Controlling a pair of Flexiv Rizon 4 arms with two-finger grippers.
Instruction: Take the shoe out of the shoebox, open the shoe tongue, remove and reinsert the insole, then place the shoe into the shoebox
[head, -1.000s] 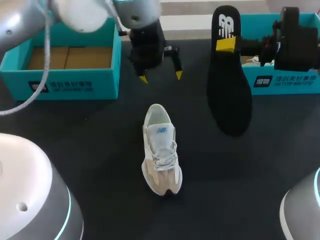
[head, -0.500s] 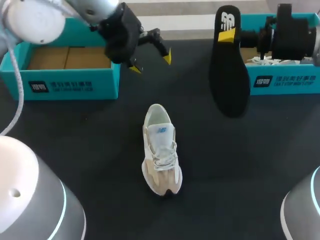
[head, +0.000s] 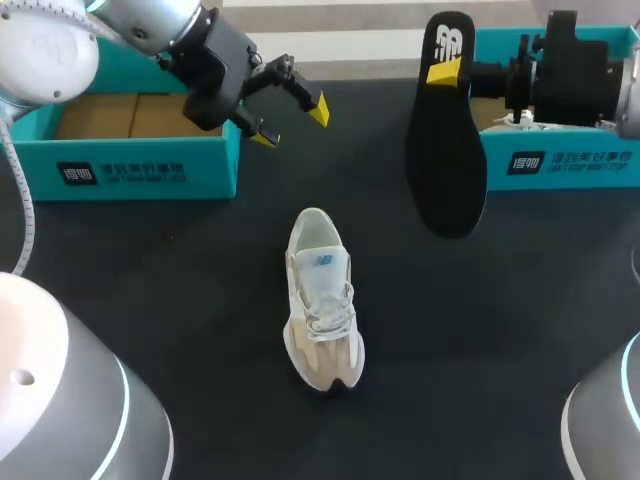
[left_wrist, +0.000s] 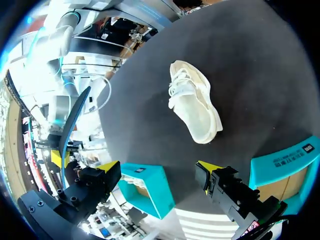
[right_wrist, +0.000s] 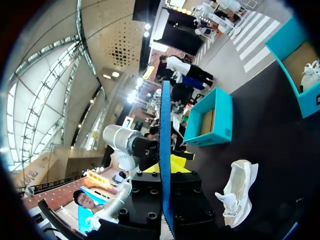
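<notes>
The white and beige shoe (head: 322, 300) lies on the black table, toe toward the front edge, with nothing touching it. Beyond its heel, near the left shoebox (head: 140, 165), my left gripper (head: 290, 123) hangs open and empty, tilted sideways. My right gripper (head: 446, 72) is shut on the heel end of the black insole (head: 446, 160), which hangs toe down in front of the right shoebox (head: 558, 160). The left wrist view has the shoe (left_wrist: 196, 100) ahead of the open left gripper (left_wrist: 157, 170). In the right wrist view the insole (right_wrist: 165, 125) stands edge-on between the fingers, the shoe (right_wrist: 237, 192) beside it.
The teal left shoebox shows only its bare cardboard floor (head: 138, 115). A white laced shoe lies in the right box. Dark table surface (head: 200, 300) spreads around the shoe on both sides and in front.
My left arm has swung left from above the shoe's heel toward the left box and tilted, fingers still open. The right gripper has shifted slightly left with the insole.
</notes>
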